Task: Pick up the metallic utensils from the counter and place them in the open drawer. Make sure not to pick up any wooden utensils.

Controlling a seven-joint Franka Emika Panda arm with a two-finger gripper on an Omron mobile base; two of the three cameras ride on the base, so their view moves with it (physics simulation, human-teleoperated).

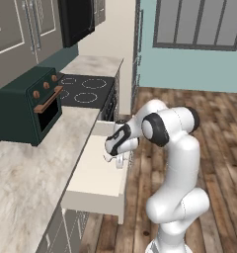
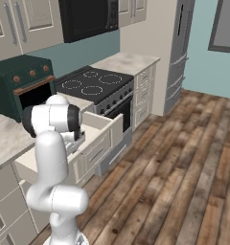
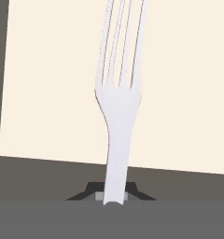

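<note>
One of the metallic utensils, a pale silvery fork (image 3: 118, 116), stands out from my gripper (image 3: 113, 196), which is shut on its handle end, tines pointing away. Behind the fork lies the cream floor of the open drawer (image 3: 48, 93). From the left base view my gripper (image 1: 119, 160) hangs over the open drawer (image 1: 98, 185), near its right side. In the right base view the arm covers the hand, and the drawer's pale panelled front (image 2: 101, 143) juts out beside it. The counter is in view, but the wooden utensils are out of view.
A dark green toaster oven (image 1: 29, 106) sits on the marbled wall worktop (image 1: 26, 173) left of the drawer. Beyond it is a black cooktop (image 1: 86, 91). Wooden floor (image 2: 174, 162) stretches to the right, with a tall fridge (image 2: 179, 52) at the back.
</note>
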